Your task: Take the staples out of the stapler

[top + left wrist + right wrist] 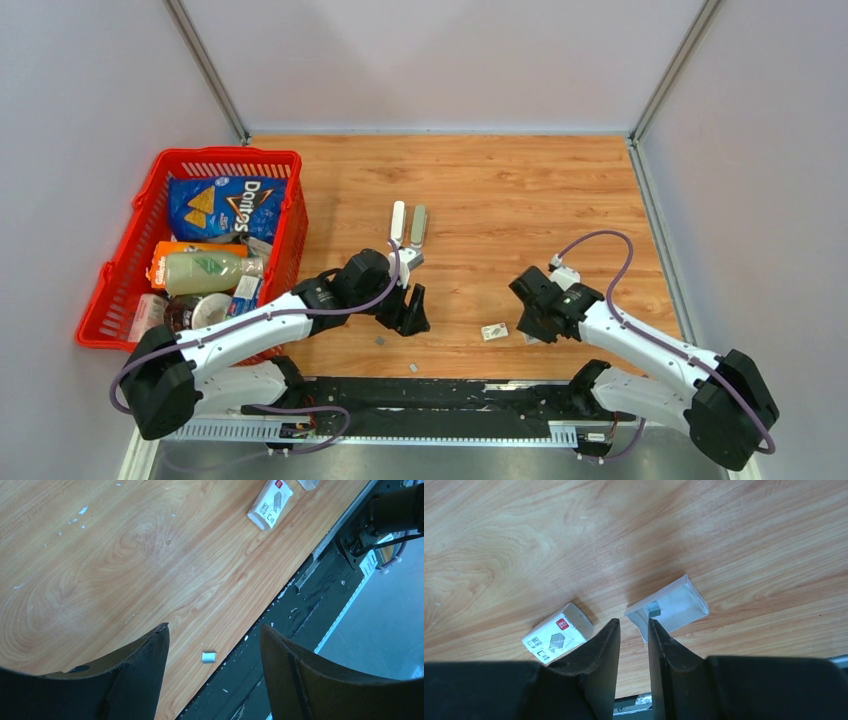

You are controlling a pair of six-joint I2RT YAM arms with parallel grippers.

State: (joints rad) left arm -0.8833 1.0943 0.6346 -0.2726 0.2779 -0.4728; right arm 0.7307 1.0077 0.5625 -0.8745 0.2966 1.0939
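A short strip of staples (209,656) lay on the wooden table (520,200) just beside the dark rail along its near edge. It was framed between the widely spread, empty fingers of the left gripper (215,630), which hung over it. From above, a second strip (381,340) sat a little farther in on the boards, near the same gripper. The stapler (408,225), hinged open with its white and grey arms side by side, rested flat on the table beyond the left gripper, apart from both strips. To the right, a closed white staple box (558,634) with a red logo and dark print lay near an open white tray (679,602) holding a small grey piece (654,609), too small to identify. The right gripper (634,622) stood low over the tray's near corner, its jaws only narrowly apart and nothing clamped between them; whether a fingertip touched the tray's wall could not be told. A red plastic basket (297,220) at the table's left held a Doritos bag (228,205), a pale green bottle (205,270) and other packaged goods.
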